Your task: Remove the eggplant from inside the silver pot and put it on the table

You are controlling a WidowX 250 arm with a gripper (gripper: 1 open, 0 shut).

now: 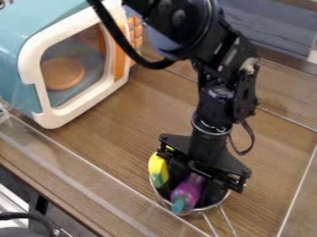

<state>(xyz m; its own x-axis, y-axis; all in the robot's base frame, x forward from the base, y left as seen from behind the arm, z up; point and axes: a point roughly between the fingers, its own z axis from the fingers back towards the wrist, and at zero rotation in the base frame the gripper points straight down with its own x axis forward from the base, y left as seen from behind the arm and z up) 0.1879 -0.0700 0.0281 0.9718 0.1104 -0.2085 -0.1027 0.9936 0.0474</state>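
Camera view, far left: toy microwave [50,104], teal and cream, well apart from the silver pot [207,208].
Table: brown wood-grain top [118,134], it is under the silver pot and around it.
Yellow toy: a banana-like piece [158,170], at the left side of the silver pot, with green at its lower end.
Eggplant: the small purple toy [190,190] is in the silver pot, lying slanted; its surface is smooth, a little shiny. The green-blue cap points to the near rim, the other end goes up under the gripper [198,174].
Gripper: black, over the silver pot, fingers apart; if they pinch the eggplant, I cannot tell, the tips are hidden.
Wire handle: thin [210,223], on the near side of the silver pot.
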